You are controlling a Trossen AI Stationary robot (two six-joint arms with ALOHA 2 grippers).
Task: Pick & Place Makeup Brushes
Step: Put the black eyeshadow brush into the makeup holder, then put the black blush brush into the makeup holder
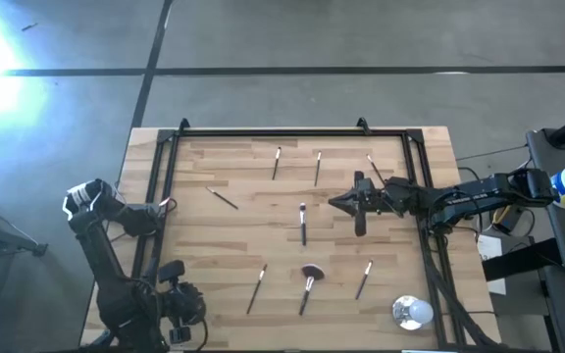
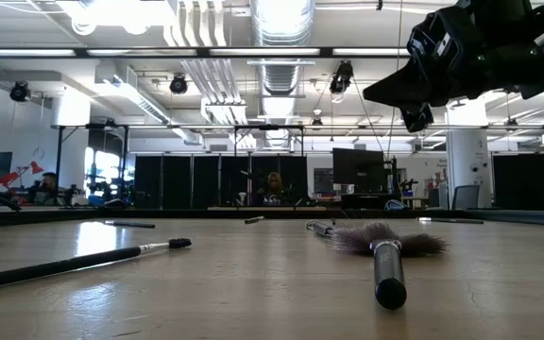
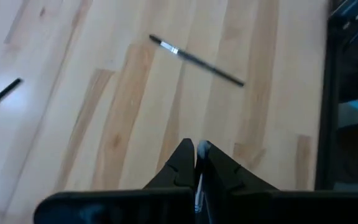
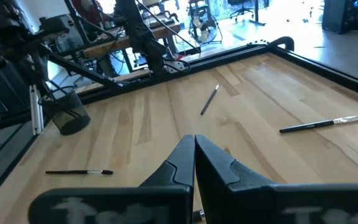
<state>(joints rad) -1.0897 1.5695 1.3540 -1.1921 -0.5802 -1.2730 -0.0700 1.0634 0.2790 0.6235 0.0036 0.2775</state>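
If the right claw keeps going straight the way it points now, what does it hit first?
Probably the thin brush lying dead ahead on the table, between the shut right claw and the black frame rail. Depth is uncertain; it may pass above it.

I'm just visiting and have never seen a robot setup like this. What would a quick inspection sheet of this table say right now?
Surface: wooden table inside a black frame.
Job's things: makeup brushes lie scattered singly; a fluffy-headed brush lies near the front edge, a thin brush toward the left.
Clutter: round shiny silver-white object at the front right corner.
Grippers: left gripper shut, pulled back at the table's left edge, with a thin pale sliver between its fingers; what it is cannot be told. Right gripper shut, empty, above the table's right half.
Cables: bundles run along both arms.
Surroundings: large open hall with desks, monitors and ceiling ducts.
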